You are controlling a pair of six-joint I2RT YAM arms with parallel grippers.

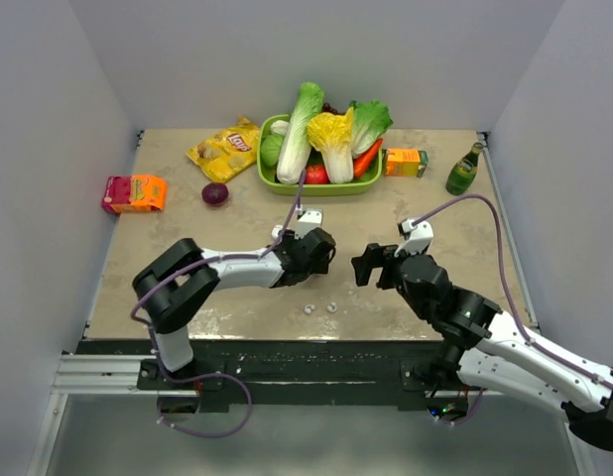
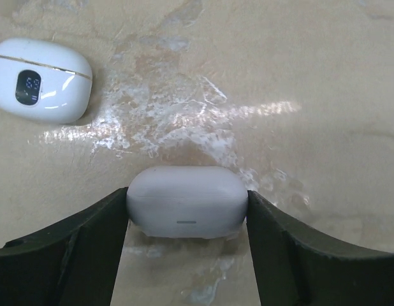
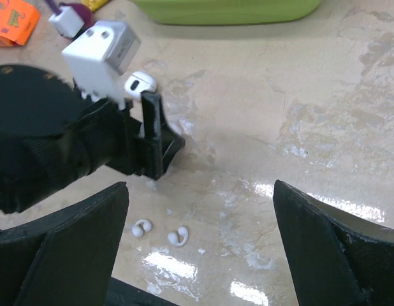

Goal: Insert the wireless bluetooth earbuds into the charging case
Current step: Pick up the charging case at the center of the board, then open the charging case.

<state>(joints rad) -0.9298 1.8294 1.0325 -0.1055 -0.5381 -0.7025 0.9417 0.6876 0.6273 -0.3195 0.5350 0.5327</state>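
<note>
Two white earbuds [image 3: 142,227] [image 3: 178,236] and two charging cases [image 2: 41,80] [image 2: 187,201] lie before one green basket [image 1: 331,188]; beside it, one chip bag [image 1: 225,149], one juice carton [image 1: 406,162], one bottle [image 1: 463,171]

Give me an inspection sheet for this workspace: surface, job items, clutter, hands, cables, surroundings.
Surface: beige tabletop, glossy with glare patches.
Job's things: two earbuds loose near the front edge; closed charging case; second case with a display lying nearby.
Clutter: vegetable basket, chip bag, orange box, red onion, juice carton, green bottle, toward the far side.
Hands: left hand shut on the charging case; right hand open, empty.
Cables: purple cables loop from both arms.
Surroundings: plain walls on three sides.
</note>
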